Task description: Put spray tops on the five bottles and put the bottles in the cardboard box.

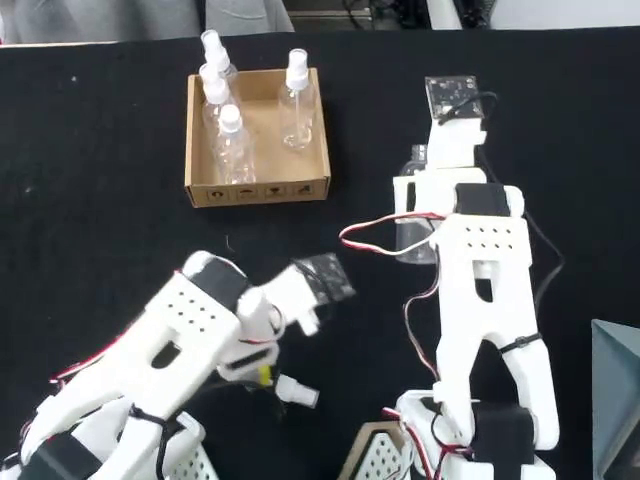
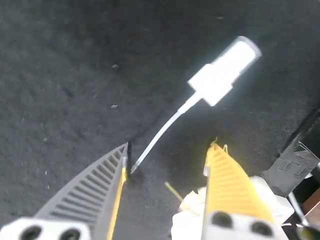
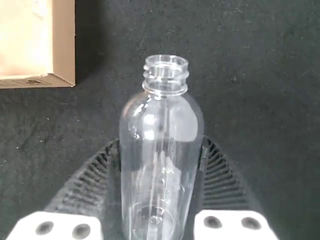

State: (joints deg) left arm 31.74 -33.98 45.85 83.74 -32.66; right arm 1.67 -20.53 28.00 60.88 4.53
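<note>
Right jaws clamp clear threaded-neck bottle (image 3: 161,145) (uncapped); left jaws spread over white thin-tubed spray top (image 2: 220,75).

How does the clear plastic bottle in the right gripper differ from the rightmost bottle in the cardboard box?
The held bottle has an open neck; the boxed bottle wears a white spray top. The held bottle is outside the cardboard box, in the right gripper; the boxed bottle stands inside. Both are clear.
</note>
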